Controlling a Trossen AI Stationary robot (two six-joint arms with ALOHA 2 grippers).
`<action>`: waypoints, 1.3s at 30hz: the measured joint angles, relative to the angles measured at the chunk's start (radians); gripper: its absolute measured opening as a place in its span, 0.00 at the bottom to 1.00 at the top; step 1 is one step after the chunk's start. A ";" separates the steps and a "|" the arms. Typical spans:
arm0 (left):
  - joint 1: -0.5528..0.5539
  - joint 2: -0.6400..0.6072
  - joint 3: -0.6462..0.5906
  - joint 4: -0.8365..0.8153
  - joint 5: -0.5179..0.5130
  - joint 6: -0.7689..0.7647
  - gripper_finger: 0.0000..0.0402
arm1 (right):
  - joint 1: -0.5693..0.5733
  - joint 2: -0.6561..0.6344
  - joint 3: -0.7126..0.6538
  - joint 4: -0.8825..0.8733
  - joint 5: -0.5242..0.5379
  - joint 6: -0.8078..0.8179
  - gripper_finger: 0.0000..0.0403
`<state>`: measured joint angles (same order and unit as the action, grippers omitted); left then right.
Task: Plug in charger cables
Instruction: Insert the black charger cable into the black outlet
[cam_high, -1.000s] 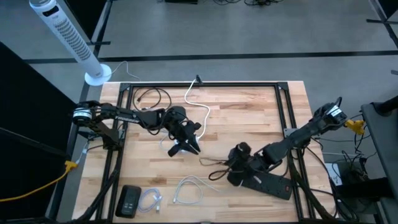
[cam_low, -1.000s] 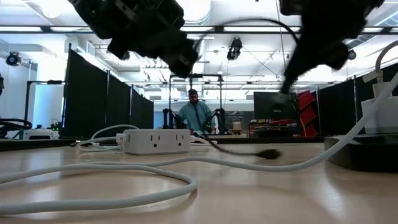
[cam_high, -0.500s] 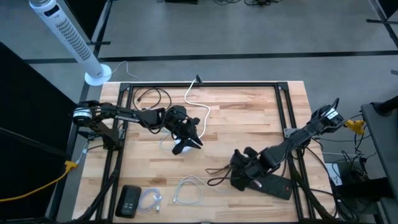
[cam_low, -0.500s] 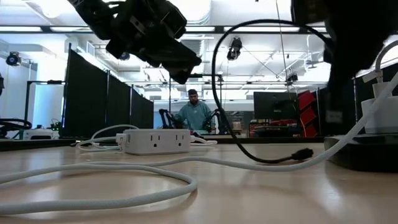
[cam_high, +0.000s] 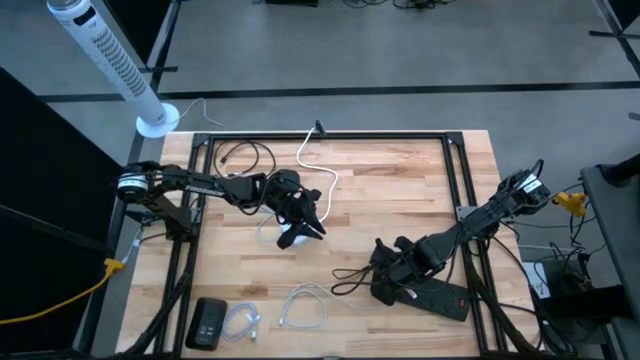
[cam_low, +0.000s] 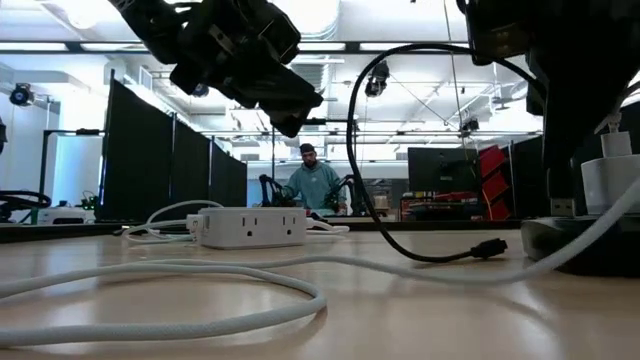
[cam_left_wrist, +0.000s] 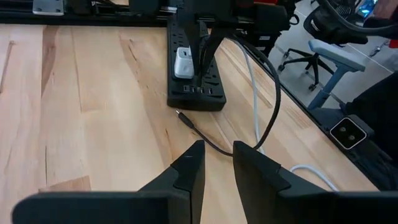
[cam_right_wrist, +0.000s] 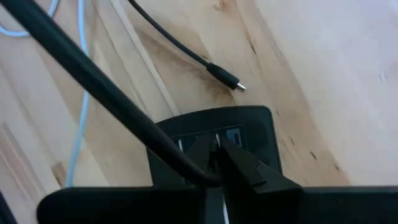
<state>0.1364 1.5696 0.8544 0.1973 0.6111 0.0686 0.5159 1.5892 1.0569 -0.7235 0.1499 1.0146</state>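
Right hand (cam_high: 383, 283) has lowered black cable (cam_low: 400, 150) onto power strip (cam_high: 440, 297).

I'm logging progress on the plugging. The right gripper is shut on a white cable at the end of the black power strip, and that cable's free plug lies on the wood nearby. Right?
Not quite: the cable pinched in the shut right gripper is black, not white, as the right wrist view shows. The rest holds: the gripper is at the end of the black power strip, and the free plug lies on the wood nearby.

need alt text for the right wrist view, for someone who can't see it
The right pincer, shut on a black cable, presses its end at the ports of a black power strip on a wooden table. The cable's other plug lies loose just beyond the strip, and a pale thin cable runs alongside.
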 joint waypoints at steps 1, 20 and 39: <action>0.000 0.000 0.000 -0.001 0.000 -0.001 0.17 | 0.000 0.001 0.000 0.000 -0.004 -0.009 0.03; 0.001 0.000 0.000 -0.007 0.000 -0.003 0.17 | -0.010 0.001 0.001 -0.006 -0.019 -0.057 0.03; 0.001 0.000 0.001 -0.014 -0.001 -0.003 0.16 | -0.034 0.018 0.001 0.001 -0.049 -0.125 0.03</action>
<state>0.1375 1.5696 0.8550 0.1837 0.6102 0.0654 0.4816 1.6072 1.0580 -0.7224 0.1006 0.8897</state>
